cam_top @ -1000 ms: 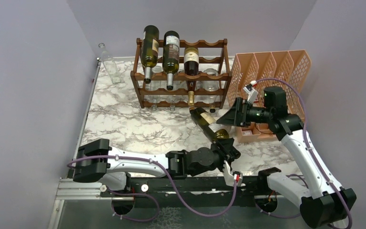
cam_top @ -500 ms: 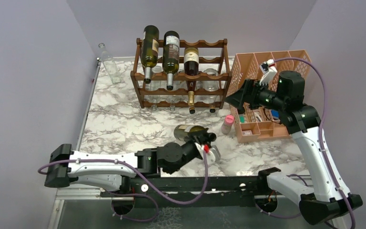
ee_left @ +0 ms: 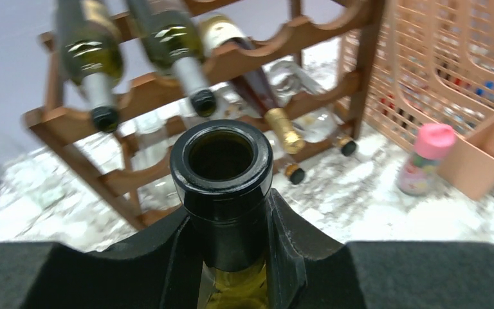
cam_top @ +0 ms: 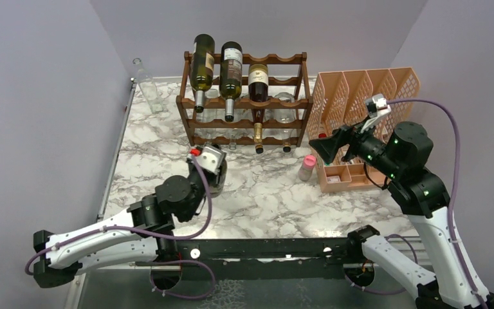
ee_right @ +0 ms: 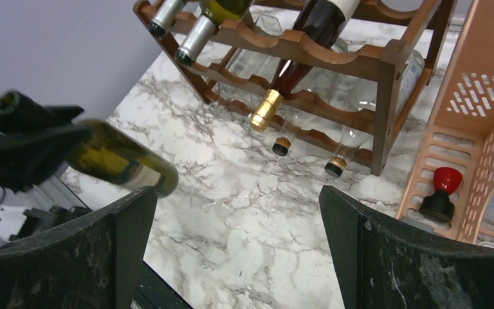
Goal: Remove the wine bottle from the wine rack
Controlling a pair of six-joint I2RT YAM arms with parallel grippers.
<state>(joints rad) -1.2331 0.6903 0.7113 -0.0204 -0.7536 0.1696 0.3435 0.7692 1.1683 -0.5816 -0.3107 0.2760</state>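
Observation:
The dark wooden wine rack [cam_top: 244, 100] stands at the back of the marble table and holds two wine bottles [cam_top: 230, 67] on its top tier and a third on the next tier down, with clear bottles below. It also shows in the left wrist view [ee_left: 244, 55] and the right wrist view [ee_right: 334, 58]. My left gripper [cam_top: 212, 172] is shut on the neck of a green wine bottle [ee_left: 222, 167], off the rack, in front of its left side. The bottle [ee_right: 119, 161] hangs tilted above the table. My right gripper [cam_top: 325, 145] is open and empty near the rack's right end, its fingers [ee_right: 373, 251] wide apart.
An orange mesh file organizer [cam_top: 366, 96] stands right of the rack, with a red-topped stamp [ee_right: 444, 187] in its tray. A small pink-capped bottle [cam_top: 307, 167] stands in front of it. A clear glass bottle [cam_top: 146, 84] stands at the back left corner.
My left arm has swung the green bottle from the right front of the table over to the left, in front of the rack. My right arm has risen.

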